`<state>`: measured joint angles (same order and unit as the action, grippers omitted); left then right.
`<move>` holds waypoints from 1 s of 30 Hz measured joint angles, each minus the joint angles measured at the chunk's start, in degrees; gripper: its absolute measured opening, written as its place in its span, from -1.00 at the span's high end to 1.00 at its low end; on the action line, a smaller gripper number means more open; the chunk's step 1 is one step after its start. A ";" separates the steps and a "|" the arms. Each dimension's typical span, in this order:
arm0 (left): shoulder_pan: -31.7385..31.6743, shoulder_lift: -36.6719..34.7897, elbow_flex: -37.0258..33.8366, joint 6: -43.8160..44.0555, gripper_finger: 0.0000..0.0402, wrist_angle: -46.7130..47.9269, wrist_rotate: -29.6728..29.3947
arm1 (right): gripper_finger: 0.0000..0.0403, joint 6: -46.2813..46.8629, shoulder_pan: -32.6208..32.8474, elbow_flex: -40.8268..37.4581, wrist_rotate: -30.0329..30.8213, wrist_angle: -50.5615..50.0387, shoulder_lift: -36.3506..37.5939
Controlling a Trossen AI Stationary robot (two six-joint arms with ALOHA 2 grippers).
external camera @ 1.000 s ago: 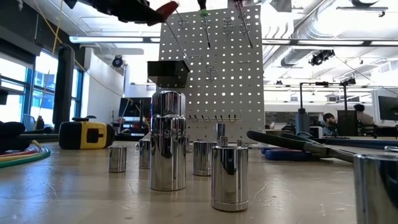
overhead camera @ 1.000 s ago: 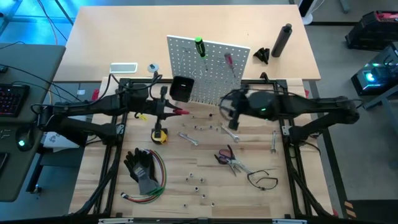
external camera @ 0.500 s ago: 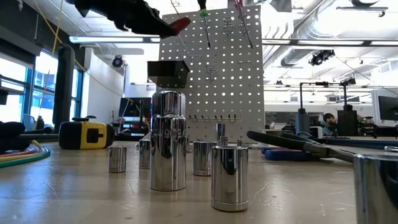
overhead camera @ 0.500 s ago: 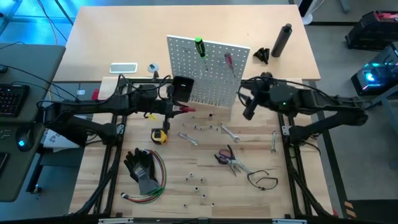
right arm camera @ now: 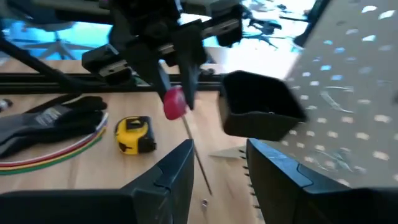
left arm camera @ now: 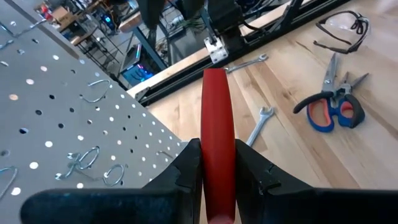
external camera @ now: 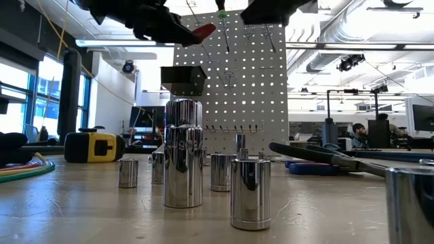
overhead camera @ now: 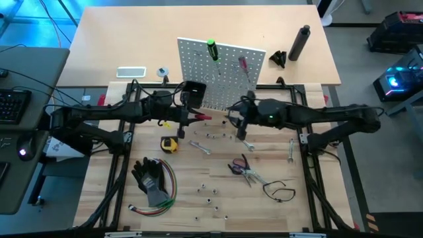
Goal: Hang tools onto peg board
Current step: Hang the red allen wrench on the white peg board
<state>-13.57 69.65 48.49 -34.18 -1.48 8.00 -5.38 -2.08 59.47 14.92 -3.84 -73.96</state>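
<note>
Moved: right gripper (overhead camera: 239, 123) swings back to frame centre, jaws parted, empty | left gripper (overhead camera: 187, 118) clenches red-handled screwdriver (overhead camera: 199, 118) below peg board (overhead camera: 221, 76) | risk: grippers near, collision knocks screwdriver loose.

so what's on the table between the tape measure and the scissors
In the high view, a small silver wrench lies on the wood between the yellow tape measure and the scissors; a few small metal pieces are scattered around it.
</note>
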 joint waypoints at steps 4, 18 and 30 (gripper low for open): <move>-0.02 0.08 0.03 0.17 0.74 -0.24 0.03 | 0.30 -0.87 -0.93 -0.01 -4.80 5.20 -4.11; -0.02 0.13 0.02 0.46 0.74 0.22 0.03 | 0.30 -4.11 -0.97 0.01 -9.40 14.69 -9.47; 0.14 0.13 0.02 1.12 0.74 0.08 0.61 | 0.42 -4.13 -0.97 0.03 -9.68 19.87 -12.87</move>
<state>-13.43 69.78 48.51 -33.06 -1.40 8.61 -9.51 -3.04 59.51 5.23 16.04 -86.83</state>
